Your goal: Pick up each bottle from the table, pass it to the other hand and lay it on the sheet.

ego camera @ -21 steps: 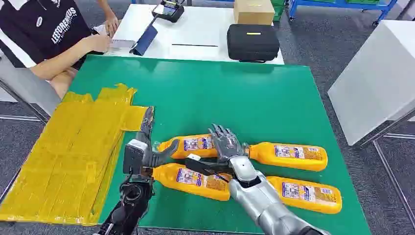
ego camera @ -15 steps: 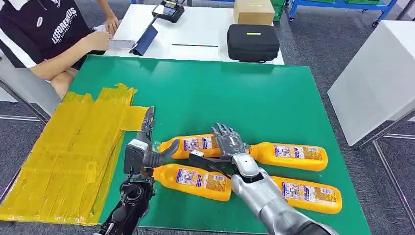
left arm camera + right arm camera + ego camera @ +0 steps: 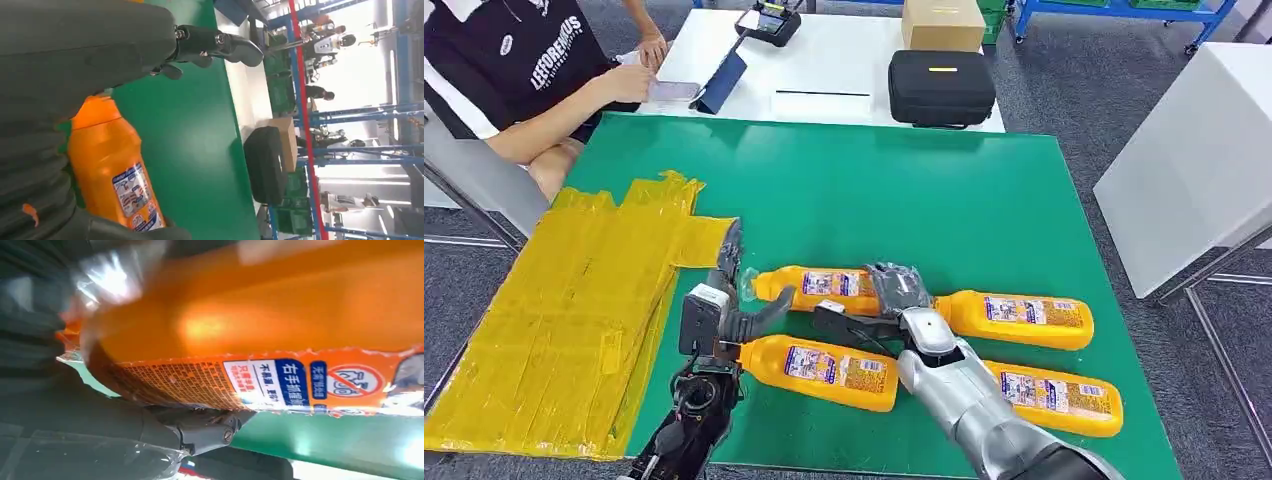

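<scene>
While four orange bottles lie on the green table (image 3: 984,190), right hand (image 3: 902,293) wraps the base of the far-left bottle (image 3: 819,288). Left hand (image 3: 724,300), fingers apart, empty, sits at its cap's 9 o'clock. Yellow sheet (image 3: 564,320) farther toward 9 o'clock.

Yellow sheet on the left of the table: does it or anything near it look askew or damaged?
The yellow sheet is crumpled and wrinkled, its far edge ragged and bunched, and it lies roughly in line with the green table edge. The four orange bottles look intact; nothing is spilled.
</scene>
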Controlling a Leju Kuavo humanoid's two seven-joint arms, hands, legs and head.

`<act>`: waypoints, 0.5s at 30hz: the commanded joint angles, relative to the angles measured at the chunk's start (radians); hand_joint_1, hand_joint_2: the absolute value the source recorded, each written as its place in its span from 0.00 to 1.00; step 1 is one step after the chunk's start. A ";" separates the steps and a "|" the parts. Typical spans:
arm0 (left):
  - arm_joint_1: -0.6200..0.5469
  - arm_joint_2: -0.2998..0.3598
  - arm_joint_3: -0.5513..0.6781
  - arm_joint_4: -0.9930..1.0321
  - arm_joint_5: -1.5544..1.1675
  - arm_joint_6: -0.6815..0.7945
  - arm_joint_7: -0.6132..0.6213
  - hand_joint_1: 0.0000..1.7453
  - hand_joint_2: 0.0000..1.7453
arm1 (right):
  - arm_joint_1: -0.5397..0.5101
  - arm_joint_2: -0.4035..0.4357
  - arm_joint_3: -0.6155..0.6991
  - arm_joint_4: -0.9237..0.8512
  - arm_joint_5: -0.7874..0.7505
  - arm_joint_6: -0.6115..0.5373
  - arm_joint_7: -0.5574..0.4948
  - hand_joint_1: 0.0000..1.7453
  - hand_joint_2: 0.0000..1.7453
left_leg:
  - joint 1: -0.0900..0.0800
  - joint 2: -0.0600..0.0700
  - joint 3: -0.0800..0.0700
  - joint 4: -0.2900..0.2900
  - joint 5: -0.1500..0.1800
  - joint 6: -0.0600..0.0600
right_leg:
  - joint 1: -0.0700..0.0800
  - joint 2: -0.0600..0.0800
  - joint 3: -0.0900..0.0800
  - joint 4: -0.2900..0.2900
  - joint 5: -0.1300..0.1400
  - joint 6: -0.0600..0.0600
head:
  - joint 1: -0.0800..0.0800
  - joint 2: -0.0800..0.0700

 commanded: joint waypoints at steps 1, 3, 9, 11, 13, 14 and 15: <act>-0.046 0.012 -0.015 0.069 0.007 -0.006 0.003 0.00 1.00 | 0.021 -0.024 -0.018 0.091 0.012 0.012 0.015 0.96 1.00 | 0.000 -0.003 0.004 -0.001 -0.001 -0.001 | 0.001 -0.004 0.005 -0.001 -0.002 -0.001 | 0.000 0.000; -0.046 0.012 -0.015 0.069 0.007 -0.006 0.003 0.00 1.00 | 0.021 -0.024 -0.018 0.091 0.012 0.012 0.015 0.96 1.00 | 0.001 -0.003 0.005 -0.001 -0.001 -0.002 | 0.001 -0.005 0.006 -0.002 -0.002 -0.002 | 0.000 0.000; -0.032 0.018 -0.013 0.051 0.012 0.002 0.003 0.00 1.00 | 0.023 -0.005 -0.059 0.068 -0.008 -0.113 0.005 1.00 1.00 | 0.000 -0.003 0.006 -0.001 -0.001 -0.002 | 0.001 -0.004 0.007 -0.002 -0.002 -0.002 | 0.000 0.000; -0.009 0.022 -0.009 0.022 0.009 0.002 0.003 0.00 1.00 | 0.024 0.010 -0.109 0.041 -0.039 -0.212 -0.014 1.00 1.00 | 0.000 -0.001 0.003 -0.001 -0.001 -0.001 | 0.001 -0.002 0.004 -0.001 -0.001 -0.001 | 0.000 0.000; 0.007 0.023 -0.004 -0.003 0.015 -0.012 0.003 0.00 1.00 | 0.039 0.026 -0.174 -0.006 -0.110 -0.290 -0.079 1.00 1.00 | 0.000 0.000 0.004 -0.001 -0.002 -0.001 | 0.000 -0.001 0.004 -0.001 -0.002 -0.001 | 0.000 0.000; 0.007 0.023 -0.004 -0.003 0.015 -0.012 0.003 0.00 1.00 | 0.039 0.026 -0.174 -0.006 -0.110 -0.290 -0.079 1.00 1.00 | 0.000 0.000 0.003 -0.001 -0.001 -0.001 | 0.000 -0.001 0.003 -0.001 -0.001 -0.001 | 0.000 0.000; 0.021 0.025 -0.005 -0.034 0.003 -0.008 0.003 0.00 1.00 | 0.052 0.040 -0.234 -0.043 -0.177 -0.351 -0.140 1.00 1.00 | 0.000 0.001 0.005 -0.001 -0.003 -0.002 | 0.000 -0.001 0.005 0.000 -0.002 -0.002 | 0.000 0.000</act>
